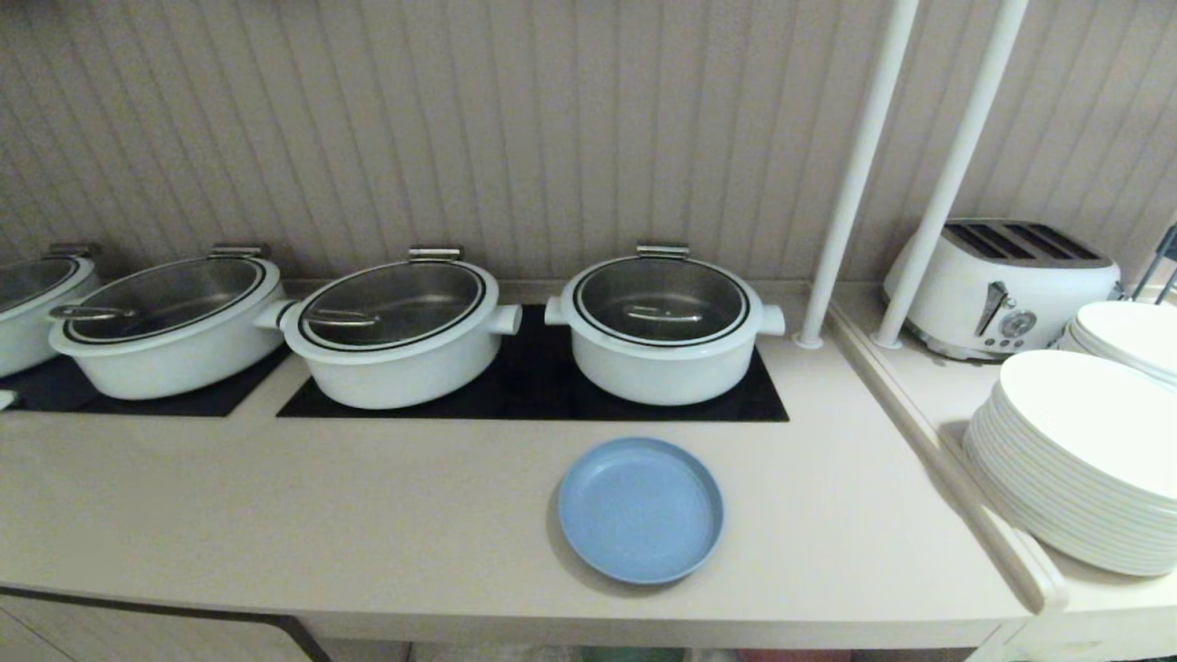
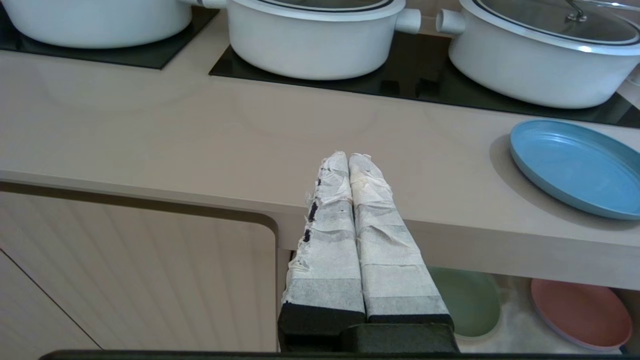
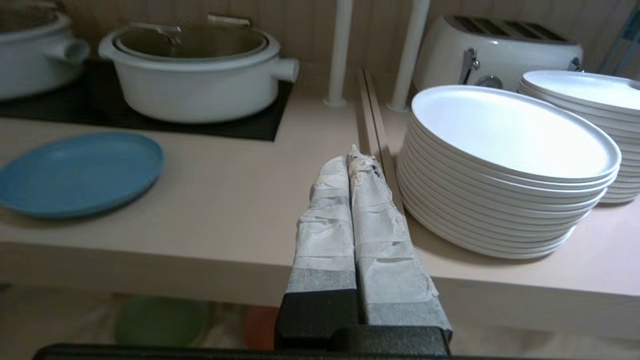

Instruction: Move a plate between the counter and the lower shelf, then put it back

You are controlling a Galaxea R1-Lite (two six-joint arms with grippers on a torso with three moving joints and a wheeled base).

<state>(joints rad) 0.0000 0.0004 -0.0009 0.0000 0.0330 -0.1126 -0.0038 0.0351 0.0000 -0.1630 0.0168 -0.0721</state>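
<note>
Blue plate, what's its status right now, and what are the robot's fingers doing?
Both grippers, left and right, shut and empty, short of the counter. Blue plate flat on counter, before the pots. Nothing in the way.

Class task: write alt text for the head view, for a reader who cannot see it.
A small light-blue plate lies alone near the front of a beige counter. Behind it, lidded white pots stand on black cooktop panels; stacked white plates and a toaster are to the right.
</note>
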